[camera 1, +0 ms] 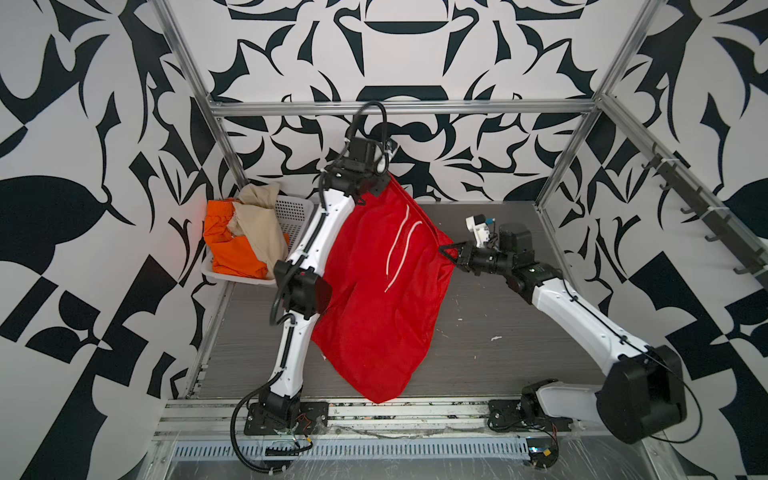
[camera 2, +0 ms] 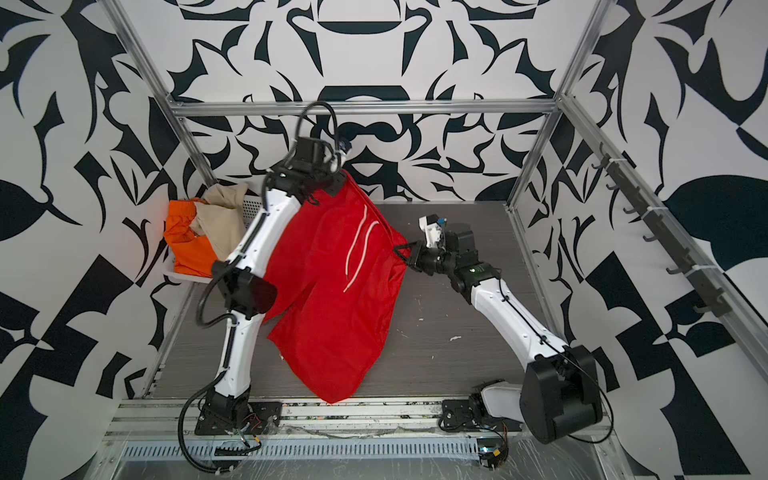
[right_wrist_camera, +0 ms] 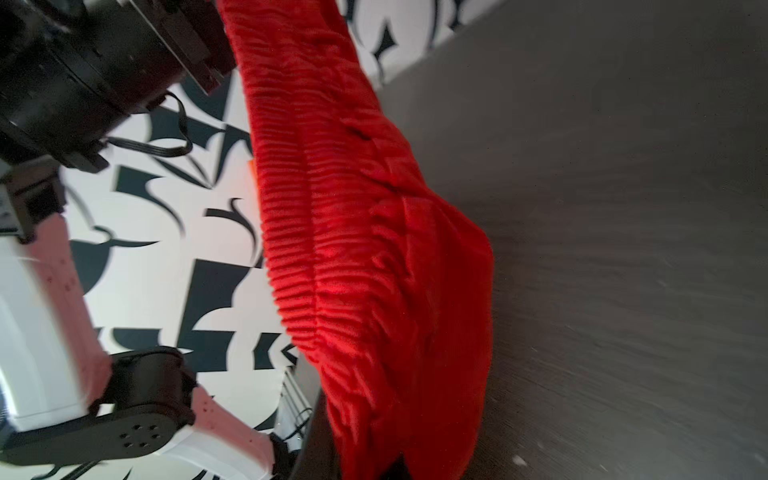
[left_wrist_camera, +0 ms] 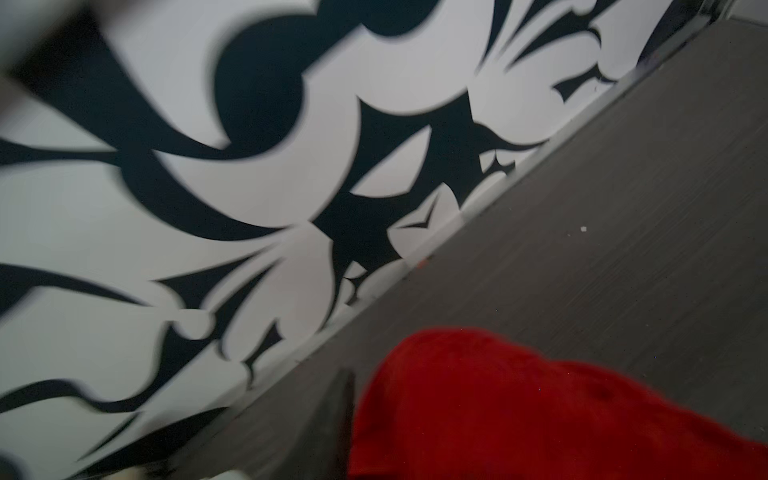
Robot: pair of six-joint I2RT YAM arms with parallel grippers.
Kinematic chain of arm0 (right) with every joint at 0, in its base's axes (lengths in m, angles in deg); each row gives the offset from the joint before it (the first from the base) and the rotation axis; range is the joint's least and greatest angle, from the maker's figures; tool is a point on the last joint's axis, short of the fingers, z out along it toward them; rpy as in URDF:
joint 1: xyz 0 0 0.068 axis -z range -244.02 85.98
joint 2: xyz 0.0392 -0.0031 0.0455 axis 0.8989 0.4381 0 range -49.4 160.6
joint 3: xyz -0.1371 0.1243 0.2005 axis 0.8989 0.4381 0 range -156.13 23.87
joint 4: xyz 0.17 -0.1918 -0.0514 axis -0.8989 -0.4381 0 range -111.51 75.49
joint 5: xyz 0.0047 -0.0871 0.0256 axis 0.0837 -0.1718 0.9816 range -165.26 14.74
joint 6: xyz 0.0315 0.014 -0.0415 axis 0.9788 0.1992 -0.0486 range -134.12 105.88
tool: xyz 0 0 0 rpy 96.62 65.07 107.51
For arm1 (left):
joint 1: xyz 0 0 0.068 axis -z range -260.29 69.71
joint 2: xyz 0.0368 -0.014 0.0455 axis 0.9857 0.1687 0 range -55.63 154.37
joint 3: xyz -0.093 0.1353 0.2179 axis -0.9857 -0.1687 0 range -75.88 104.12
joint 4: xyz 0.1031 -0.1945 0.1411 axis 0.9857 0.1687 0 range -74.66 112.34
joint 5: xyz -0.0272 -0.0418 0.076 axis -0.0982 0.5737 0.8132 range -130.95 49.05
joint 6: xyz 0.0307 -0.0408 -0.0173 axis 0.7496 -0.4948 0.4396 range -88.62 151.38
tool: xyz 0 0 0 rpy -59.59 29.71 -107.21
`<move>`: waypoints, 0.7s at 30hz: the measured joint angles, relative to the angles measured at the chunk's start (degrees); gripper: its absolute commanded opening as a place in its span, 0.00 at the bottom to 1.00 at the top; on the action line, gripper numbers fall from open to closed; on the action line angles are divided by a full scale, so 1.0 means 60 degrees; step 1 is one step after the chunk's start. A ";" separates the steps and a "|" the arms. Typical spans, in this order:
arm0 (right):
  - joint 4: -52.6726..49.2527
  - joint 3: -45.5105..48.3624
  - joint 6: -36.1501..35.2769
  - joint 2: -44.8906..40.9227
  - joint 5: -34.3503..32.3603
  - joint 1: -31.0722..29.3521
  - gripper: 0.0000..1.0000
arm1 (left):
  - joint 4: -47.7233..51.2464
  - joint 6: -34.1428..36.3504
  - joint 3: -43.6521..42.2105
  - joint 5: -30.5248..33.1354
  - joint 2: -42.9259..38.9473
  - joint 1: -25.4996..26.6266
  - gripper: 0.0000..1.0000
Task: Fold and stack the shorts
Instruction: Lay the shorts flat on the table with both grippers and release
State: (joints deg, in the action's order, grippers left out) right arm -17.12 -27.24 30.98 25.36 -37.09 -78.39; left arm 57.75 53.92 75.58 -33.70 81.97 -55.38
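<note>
Red shorts [camera 1: 374, 299] hang spread above the middle of the worktop [camera 1: 519, 332], waistband uppermost. One leg hem reaches down to the near edge, though I cannot tell whether it rests there or just clears it. The right gripper [camera 1: 449, 254] has its jaws pressed together on one waistband corner. The left gripper [camera 1: 376, 185] sits at the other corner, toward the far edge. The blurred left wrist view shows only one dark finger [left_wrist_camera: 340, 415] beside red cloth, so I cannot tell whether those jaws are pinching or spread.

That, as I judge it, is the main risk: if the left corner is let go this high up, the garment would swing from a single pinch and crumple instead of lying flat. The left forearm [camera 1: 320, 232] is close to the fabric and could drag it. The loose white drawstring [camera 1: 399, 245] could get trapped inside a fold, and the low hem might slide off the near edge.

The cloth looks thin and limp (fine ribbed gathers run along the elastic waist in the right wrist view), so it will likely hold no crease unaided. Beige shorts [camera 1: 257, 220] and orange shorts [camera 1: 232, 253] lie crumpled in the basket [camera 1: 293, 210] at the far left corner — white rigid plastic with a perforated wall.
</note>
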 measured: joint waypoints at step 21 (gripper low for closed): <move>-0.3439 -0.0747 -0.3475 0.0441 -0.3413 -0.0149 0.66 | -0.1854 -0.4943 -1.0754 0.0029 -0.7020 0.0328 0.69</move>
State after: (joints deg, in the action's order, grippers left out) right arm -37.76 -31.72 10.13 28.01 -57.57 -79.29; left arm 46.63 24.26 11.06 -33.53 39.85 -53.41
